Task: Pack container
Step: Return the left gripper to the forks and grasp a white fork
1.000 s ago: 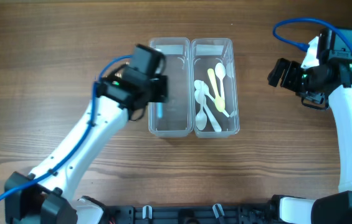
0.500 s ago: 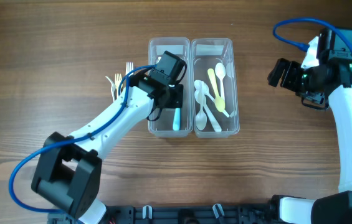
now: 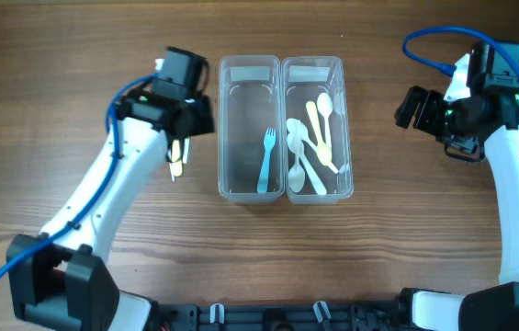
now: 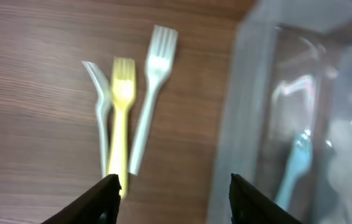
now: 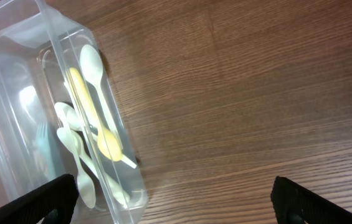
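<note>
The clear two-compartment container [image 3: 281,62] stands mid-table. A blue fork [image 3: 265,161] lies alone in its left compartment, and several white and yellow spoons [image 3: 312,142] fill the right one. My left gripper [image 3: 186,124] hovers left of the container, over the loose forks on the table. It is open with nothing between its fingers [image 4: 174,190]. Below it lie a clear fork [image 4: 101,118], a yellow fork [image 4: 121,118] and a white fork [image 4: 151,93]. The container wall [image 4: 244,124] is to their right. My right gripper [image 3: 422,108] hangs open and apart, right of the container [image 5: 14,37].
In the overhead view the left arm hides most of the forks; only bits of the yellow one and the paler ones show. Bare wood table [image 3: 406,211] surrounds the container. The right gripper [image 5: 176,199] looks down on bare wood beside the spoons [image 5: 91,99].
The left gripper opened and left the blue fork in the left compartment. It then drew back left, out of the container, to above the forks on the table. The right arm stayed still.
</note>
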Controlling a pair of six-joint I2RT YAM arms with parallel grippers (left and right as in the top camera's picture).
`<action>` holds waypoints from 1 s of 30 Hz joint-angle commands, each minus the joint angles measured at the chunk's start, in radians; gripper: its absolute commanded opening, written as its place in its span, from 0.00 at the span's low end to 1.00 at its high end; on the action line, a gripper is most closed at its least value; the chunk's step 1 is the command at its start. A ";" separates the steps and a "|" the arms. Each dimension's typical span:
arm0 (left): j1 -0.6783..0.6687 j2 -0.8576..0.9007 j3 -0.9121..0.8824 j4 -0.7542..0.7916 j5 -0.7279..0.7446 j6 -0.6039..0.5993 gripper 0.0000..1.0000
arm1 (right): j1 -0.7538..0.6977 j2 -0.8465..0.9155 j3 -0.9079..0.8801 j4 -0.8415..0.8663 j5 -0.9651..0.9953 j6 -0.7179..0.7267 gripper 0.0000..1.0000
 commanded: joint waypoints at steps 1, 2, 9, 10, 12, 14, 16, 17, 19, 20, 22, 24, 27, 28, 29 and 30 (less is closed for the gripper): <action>0.042 0.087 -0.010 0.030 -0.009 -0.001 0.57 | -0.004 0.009 0.002 -0.002 -0.011 -0.008 1.00; 0.047 0.108 -0.010 0.040 -0.009 -0.001 0.56 | -0.004 0.009 0.002 -0.004 -0.012 -0.008 1.00; 0.075 0.250 -0.010 0.079 -0.008 -0.003 0.44 | -0.004 0.009 0.002 -0.009 -0.011 -0.008 1.00; 0.077 0.264 -0.010 0.079 -0.008 -0.003 0.44 | -0.004 0.009 0.002 -0.009 -0.011 -0.008 1.00; 0.079 0.285 -0.010 0.078 -0.008 -0.002 0.44 | -0.004 0.009 0.002 -0.009 -0.011 -0.008 1.00; 0.079 0.302 -0.010 0.083 -0.009 -0.002 0.44 | -0.004 0.009 0.002 -0.009 -0.011 -0.008 1.00; 0.080 0.318 -0.010 0.105 -0.002 -0.003 0.44 | -0.004 0.009 0.002 -0.009 -0.012 -0.008 1.00; 0.080 0.328 -0.010 0.123 0.007 -0.002 0.44 | -0.004 0.009 0.002 -0.009 -0.011 -0.008 1.00; 0.080 0.340 -0.010 0.158 0.033 0.002 0.44 | -0.004 0.009 0.002 -0.013 -0.011 -0.008 1.00; 0.080 0.344 -0.010 0.174 0.045 0.007 0.44 | -0.004 0.009 0.002 -0.013 -0.011 -0.008 1.00; 0.080 0.349 -0.010 0.205 0.065 0.030 0.44 | -0.004 0.009 0.002 -0.016 -0.012 -0.008 1.00; 0.080 0.351 -0.010 0.227 0.067 0.032 0.45 | -0.004 0.009 0.002 -0.020 -0.011 -0.008 1.00; 0.080 0.355 -0.010 0.253 0.066 0.032 0.46 | -0.004 0.009 0.002 -0.021 -0.011 -0.008 1.00; 0.081 0.358 -0.010 0.264 0.063 0.037 0.46 | -0.004 0.009 0.002 -0.021 -0.011 -0.008 1.00; 0.082 0.361 -0.010 0.272 0.063 0.048 0.45 | -0.004 0.009 0.002 -0.021 -0.011 -0.008 1.00; 0.082 0.364 -0.010 0.280 0.062 0.056 0.44 | -0.004 0.009 0.002 -0.023 -0.011 -0.008 1.00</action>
